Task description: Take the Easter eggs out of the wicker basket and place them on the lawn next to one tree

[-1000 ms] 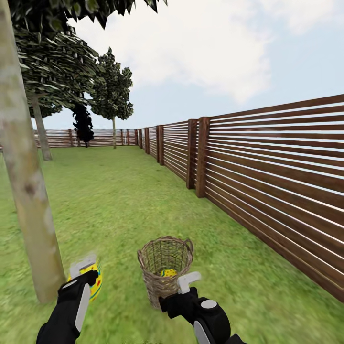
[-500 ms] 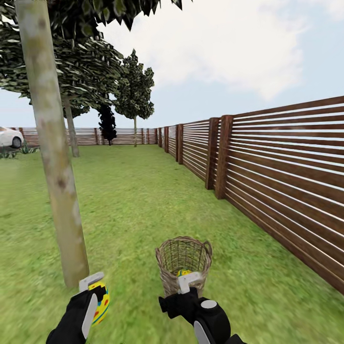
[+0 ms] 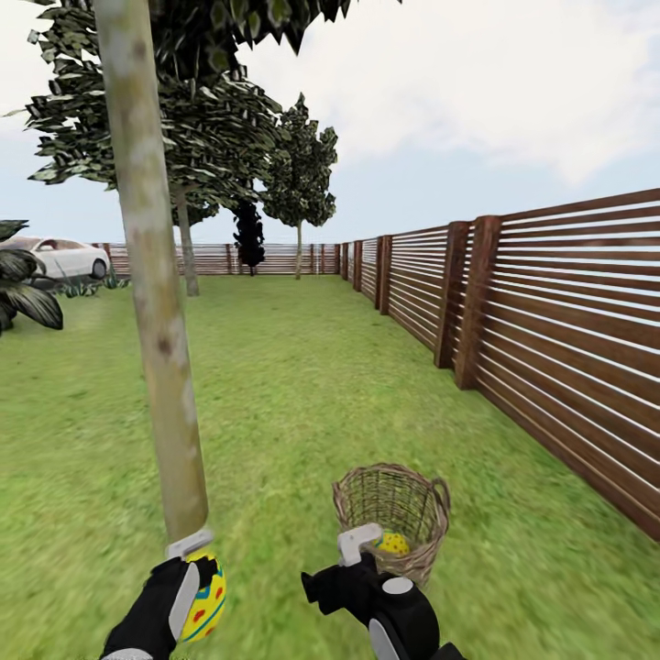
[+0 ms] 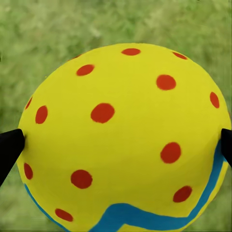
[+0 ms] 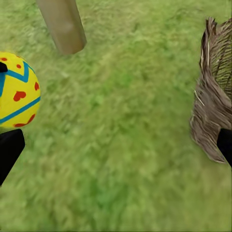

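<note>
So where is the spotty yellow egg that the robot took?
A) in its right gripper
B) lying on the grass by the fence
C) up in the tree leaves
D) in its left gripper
D: the left gripper is clamped on the egg, with a fingertip on each side of it, near the tree trunk.

A fenced back garden, out in the open. Short mottled lawn (image 3: 302, 385) fills the lower frame; a dark slatted wooden fence (image 3: 550, 321) runs down the right side and across the far middle. Pale-trunked trees (image 3: 156, 302) stand at left, cloudy sky above, a white car (image 3: 60, 258) beyond at far left.
</note>
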